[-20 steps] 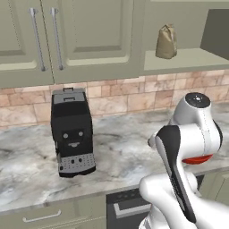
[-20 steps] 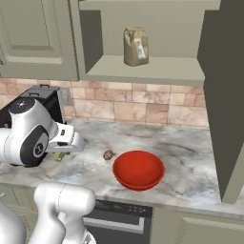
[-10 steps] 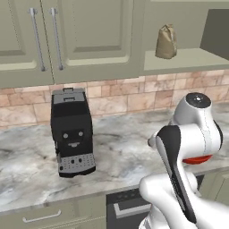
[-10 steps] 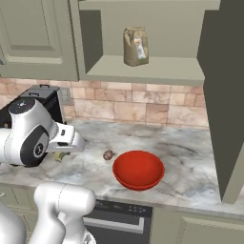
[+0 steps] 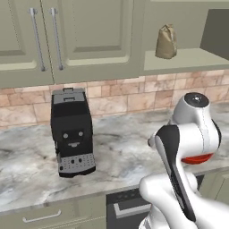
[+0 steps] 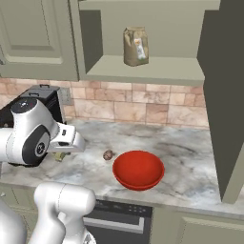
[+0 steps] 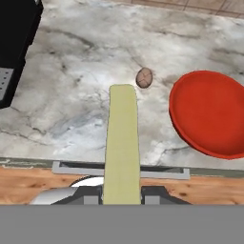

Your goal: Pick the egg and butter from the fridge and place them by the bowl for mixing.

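Butter leg now — the tool [image 7: 122, 193] is clenched on the butter [image 7: 122, 143], carrying it above the surface [image 7: 86, 71] towards the bowl [image 7: 209, 114]. The egg [image 7: 144, 77] lies on the marble just left of the bowl, apart from it. Next, I reckon: lower, release beside the egg — the bowl holds nothing.

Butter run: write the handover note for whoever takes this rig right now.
End effector: shut on the butter, held above the marble counter near its front edge.
Egg: already on the counter, just left of the red bowl, not touching it.
Butter: not yet set down; the coffee machine stands off to the left.
Done: egg placed by the bowl.
Left: lower the butter beside the bowl, probably near the egg, then release and retract.
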{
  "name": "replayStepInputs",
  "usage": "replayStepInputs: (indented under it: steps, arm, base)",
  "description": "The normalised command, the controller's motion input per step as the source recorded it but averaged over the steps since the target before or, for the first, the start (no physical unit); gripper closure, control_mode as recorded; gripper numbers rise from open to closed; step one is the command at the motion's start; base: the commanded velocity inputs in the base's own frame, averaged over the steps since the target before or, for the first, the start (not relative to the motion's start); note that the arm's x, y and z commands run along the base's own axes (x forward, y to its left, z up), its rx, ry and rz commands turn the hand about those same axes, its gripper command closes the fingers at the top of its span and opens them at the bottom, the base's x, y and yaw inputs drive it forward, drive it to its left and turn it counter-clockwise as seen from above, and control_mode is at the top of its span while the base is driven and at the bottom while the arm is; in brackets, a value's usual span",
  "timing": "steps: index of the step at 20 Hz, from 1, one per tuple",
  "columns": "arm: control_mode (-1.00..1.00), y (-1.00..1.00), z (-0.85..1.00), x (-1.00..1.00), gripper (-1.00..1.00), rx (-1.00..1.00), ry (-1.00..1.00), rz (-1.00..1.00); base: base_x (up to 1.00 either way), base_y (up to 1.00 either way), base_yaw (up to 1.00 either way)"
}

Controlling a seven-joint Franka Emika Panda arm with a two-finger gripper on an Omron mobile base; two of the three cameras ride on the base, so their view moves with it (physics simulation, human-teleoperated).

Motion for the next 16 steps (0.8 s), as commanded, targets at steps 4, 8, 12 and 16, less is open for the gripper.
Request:
replayStepInputs:
  steps: [4,8,12,16]
  arm:
    - [-1.0,0.02,-0.27,0.39,1.0,0.0,0.02,-0.07]
    - [-1.0,0.0,-0.39,0.5,1.0,0.0,0.01,-0.01]
    - [-1.0,-0.03,-0.52,0.39,1.0,0.0,0.0,0.0]
    - [-1.0,-0.09,-0.56,0.27,1.0,-0.01,0.01,0.0]
  base:
    - [0.0,0.0,0.0]
    - [0.0,0.0,0.0]
    - [0.0,0.0,0.0]
    - [0.0,0.0,0.0]
